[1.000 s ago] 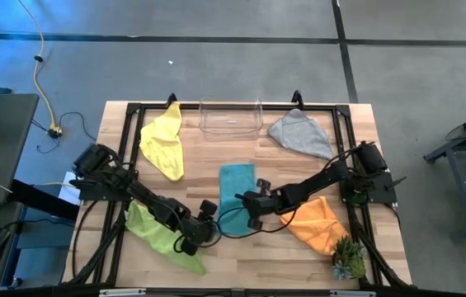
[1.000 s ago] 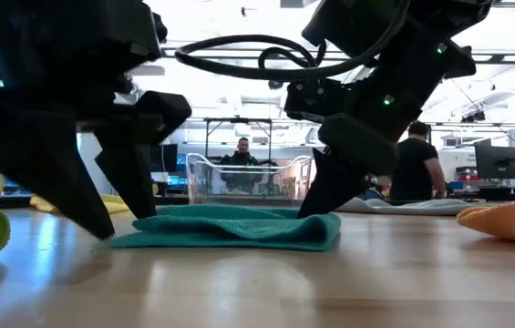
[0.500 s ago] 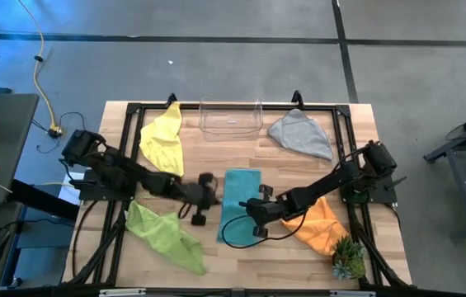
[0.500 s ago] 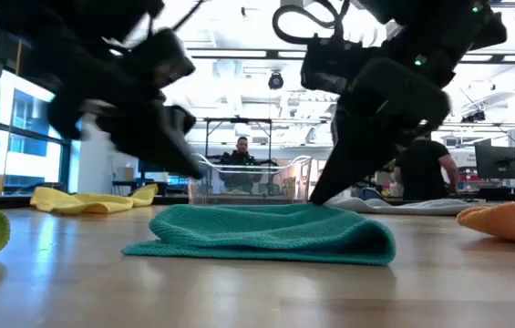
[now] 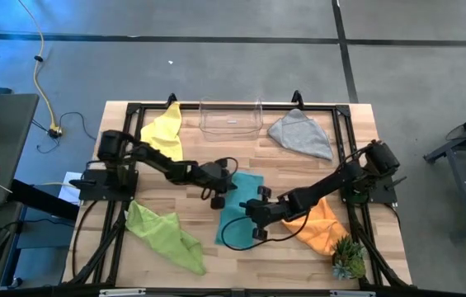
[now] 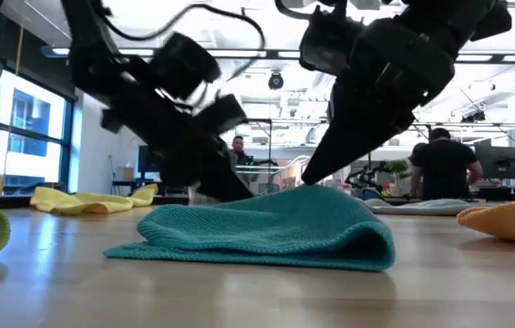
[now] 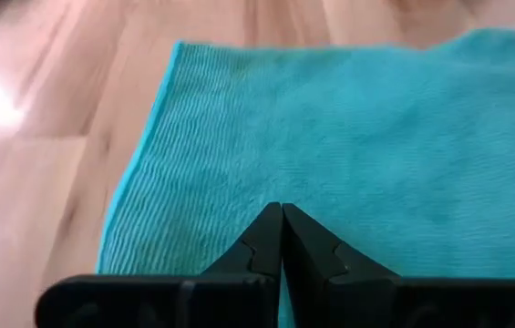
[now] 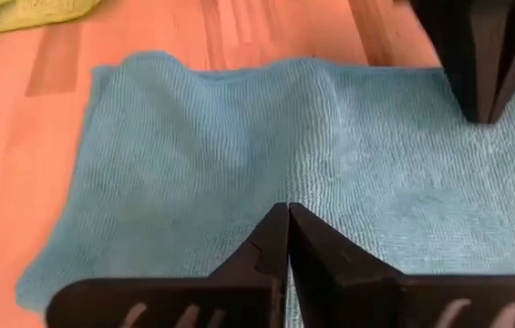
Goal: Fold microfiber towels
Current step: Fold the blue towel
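Observation:
The teal towel (image 5: 239,210) lies mid-table; in the low view it is humped (image 6: 266,228). My left gripper (image 5: 221,196) reaches in from the table's left, shut, with its tips (image 7: 282,211) over the towel near its far-left corner. My right gripper (image 5: 251,216) comes from the right, shut (image 8: 287,210) at the top of the hump (image 6: 310,182). The yellow towel (image 5: 164,140), grey towel (image 5: 300,134), lime green towel (image 5: 162,235) and orange towel (image 5: 319,223) lie loose around them. My left gripper sets its shut fingertips (image 8: 481,87) on the towel's top surface (image 8: 485,128), near its left edge. They slant down from the table's left; no cloth shows between them. My right gripper pinches the towel's upper surface near its middle (image 8: 303,173). It slants down from the right. A raised ridge runs up to its tips, and the towel's edges stay on the table.
A clear bin (image 5: 231,117) stands at the far edge, between the yellow and grey towels. A small green plant (image 5: 348,260) sits at the near right corner. A black frame (image 5: 134,111) runs around the tabletop. People stand in the room behind (image 6: 439,169).
My left gripper has swung from beside the lime green towel toward the far edge and right onto the teal towel, and has shut on the way. My right gripper has risen a little, and the towel's middle has risen from flat into a hump.

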Available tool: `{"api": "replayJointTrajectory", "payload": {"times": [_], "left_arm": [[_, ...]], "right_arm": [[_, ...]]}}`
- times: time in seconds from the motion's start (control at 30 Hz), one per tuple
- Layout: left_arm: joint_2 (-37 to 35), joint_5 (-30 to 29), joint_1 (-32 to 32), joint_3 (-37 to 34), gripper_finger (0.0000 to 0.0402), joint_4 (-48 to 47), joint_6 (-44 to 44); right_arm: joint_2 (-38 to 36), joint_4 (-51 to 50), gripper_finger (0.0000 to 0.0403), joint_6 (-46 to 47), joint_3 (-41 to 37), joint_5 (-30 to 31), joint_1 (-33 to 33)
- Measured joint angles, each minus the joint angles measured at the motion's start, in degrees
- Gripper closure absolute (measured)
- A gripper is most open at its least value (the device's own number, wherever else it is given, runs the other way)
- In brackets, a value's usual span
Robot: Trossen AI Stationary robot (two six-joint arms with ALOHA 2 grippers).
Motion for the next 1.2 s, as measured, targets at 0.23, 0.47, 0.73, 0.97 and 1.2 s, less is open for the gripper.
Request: {"api": "replayJointTrajectory", "payload": {"times": [0.23,0.47,0.73,0.97,1.2], "left_arm": [[5.01,-2.91,2.89,2.56,0.0401,1.64,-0.55],[5.14,-6.69,5.54,2.46,0.0402,1.36,-2.88],[5.25,-7.86,7.30,2.37,0.0402,2.17,-3.72],[5.29,-7.41,7.62,2.27,0.0402,2.64,-4.00],[5.34,-7.13,7.62,2.24,0.0402,2.89,-3.98]], "right_arm": [[-1.39,-0.82,0.0358,1.31,0.02,-2.93,0.37],[-2.05,0.63,0.0277,3.99,0.02,-2.94,0.55],[3.80,16.31,0.0325,-0.72,0.02,-2.76,1.11],[6.45,15.26,0.0296,-1.47,0.09,-2.63,1.94],[9.58,5.50,0.0284,-2.17,5.18,0.60,1.81]]}}
